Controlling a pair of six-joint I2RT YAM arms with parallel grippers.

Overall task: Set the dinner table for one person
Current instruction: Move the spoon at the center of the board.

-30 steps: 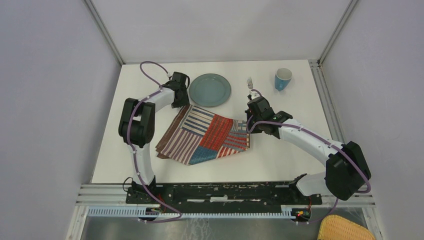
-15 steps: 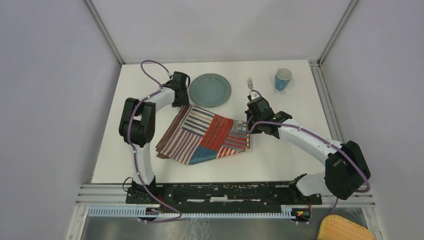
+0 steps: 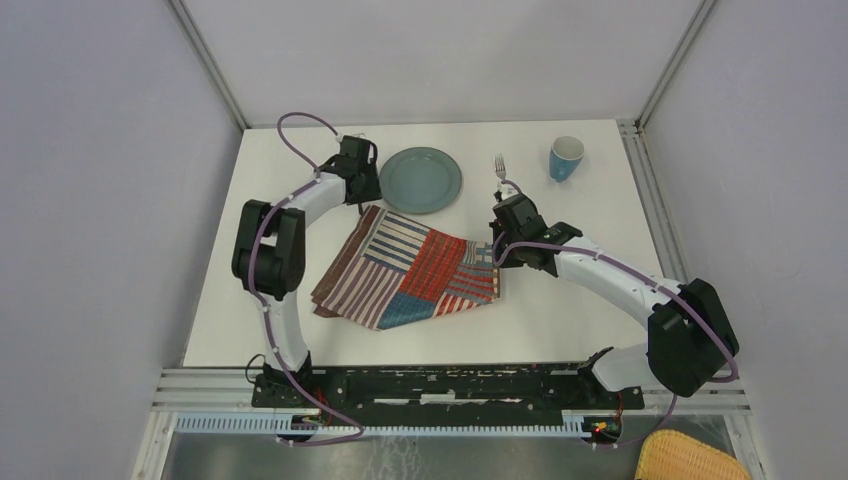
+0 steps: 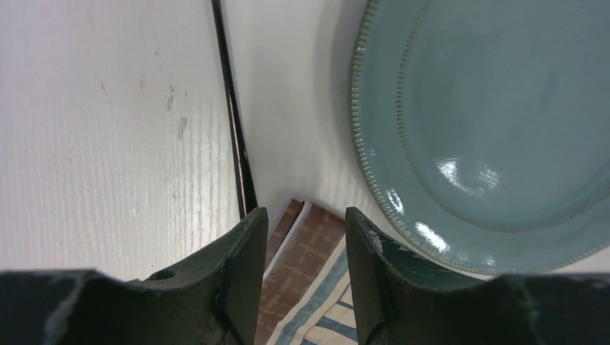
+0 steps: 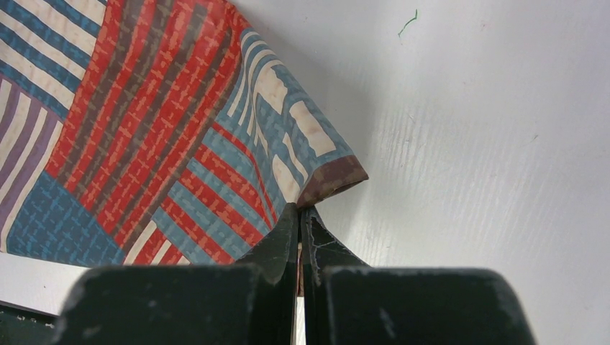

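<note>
Jaws, left gripper (image 4: 303, 219): we see them half apart, gripping nothing (placemat (image 4: 316, 287) corner lies between).
Jaws, right gripper (image 5: 299, 210): closed, pinching the placemat edge.
Dinner table (image 3: 560, 330): white, under both arms, carrying plate (image 3: 420, 180).

1. Plate (image 3: 420, 180): round, teal-blue, glossy, beaded rim. Far side, left of ctr.
2. Placemat (image 3: 410, 270): patchwork cloth; red, blue, purple and cream stripes, brown edging. Lies skewed at ctr. Far corner just beside the plate rim, w/ a gap. Right corner curled up.
3. Fork (image 3: 499, 167): silver, tines pointing to far side. Btwn plate and cup, apart from both.
4. Cup (image 3: 566, 158): blue outside, white inside. Far right, right of fork.
5. Basket (image 3: 690, 458): woven, yellow. Bottom right of overhead view, partly cut off.
6. Walls (image 3: 100, 200): plain grey panels, left, right and rear. Metal posts (image 3: 210, 65) at rear corners.
</note>
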